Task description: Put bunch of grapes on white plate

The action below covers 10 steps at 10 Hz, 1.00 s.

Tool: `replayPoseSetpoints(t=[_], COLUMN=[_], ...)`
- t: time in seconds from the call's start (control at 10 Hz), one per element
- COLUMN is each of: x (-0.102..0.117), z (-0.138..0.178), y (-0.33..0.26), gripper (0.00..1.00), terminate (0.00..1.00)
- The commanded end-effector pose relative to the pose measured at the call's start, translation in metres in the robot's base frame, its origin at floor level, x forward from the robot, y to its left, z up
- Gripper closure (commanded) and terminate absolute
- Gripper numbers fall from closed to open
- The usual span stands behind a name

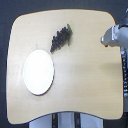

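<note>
Grapes (61, 38) lie on the desk (90, 75), well left of the end effector (106, 39). The white plate (38, 72) sits farther from the end effector, just beside them. Whether the end effector is open is unclear.

You see the bunch of grapes (60, 38) as a dark purple-black cluster, its round fruit nearly black where they crowd together, with a small patch of green at the upper end nearer the exterior view's right. The white plate (38, 72) shows you a plain, unpatterned white, a touch brighter toward its middle and faintly greyer along the rim. Under both, the table (85, 75) is a pale, warm tan like light wood, even in tone, with no grain you can make out. The gripper (108, 38) at the exterior view's right edge reads as light grey with darker grey and blackish parts; its detail is blurred.
</note>
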Motion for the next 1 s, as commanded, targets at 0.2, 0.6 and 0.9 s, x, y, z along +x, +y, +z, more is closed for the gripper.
replayPoseSetpoints(t=[0.2,0.6,0.9], x=[0.001,0.021,0.045], z=[0.001,0.002,-0.008], y=[0.001,0.041,0.093], gripper=[0.0,0.0,0.0], terminate=[0.0,0.0,0.0])
